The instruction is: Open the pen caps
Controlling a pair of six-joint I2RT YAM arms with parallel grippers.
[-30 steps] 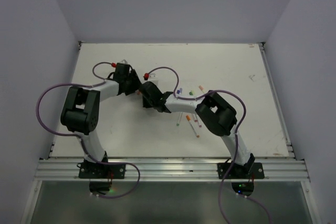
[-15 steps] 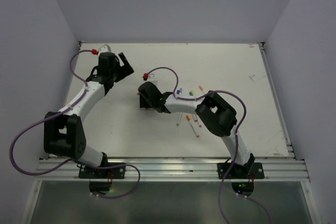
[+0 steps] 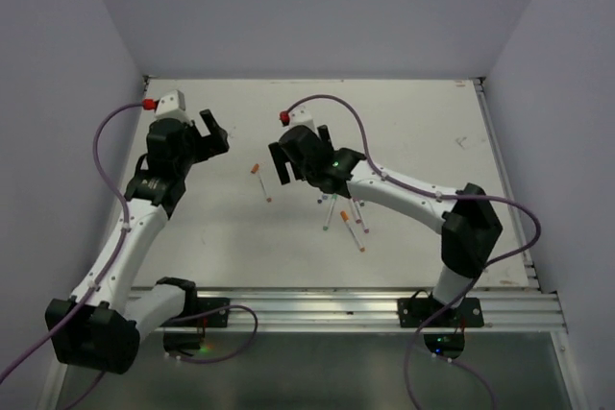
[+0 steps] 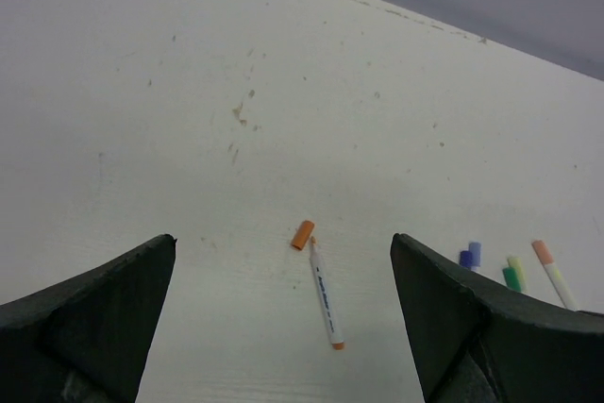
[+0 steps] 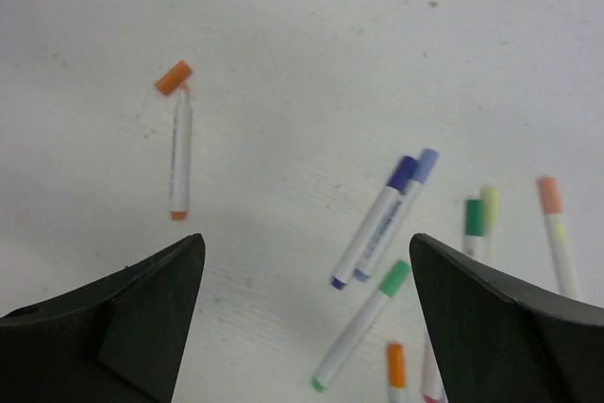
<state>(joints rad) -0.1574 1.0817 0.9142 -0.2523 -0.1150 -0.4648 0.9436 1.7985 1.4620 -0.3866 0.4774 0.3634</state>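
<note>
The left end effector (image 3: 213,134) hangs over the worktop (image 3: 423,122) with its jaws spread wide and nothing between them. Straight ahead of it, about midway between its two fingers in its wrist view, lies the orange cap (image 4: 302,234), off its pen and tilted. The white orange pen barrel (image 4: 324,294) lies just beside the cap, one end almost touching it and the other, orange end pointing back toward the end effector. Farther off, toward the finger on the right of that view, sits a small cluster of pens with a blue cap (image 4: 475,252), a green cap (image 4: 511,278) and a pink cap (image 4: 542,251).

The right end effector (image 5: 307,243) is also wide apart and empty, raised above the worktop. In its wrist view the orange cap and its barrel lie ahead, toward the finger on the left of the view and well apart from the other pens. Ahead and toward the other finger, two pens lie side by side, touching, each with its cap on. Nearer that finger lies a pen with its cap on.

Seen from above, the orange cap and barrel lie between the two end effectors.
</note>
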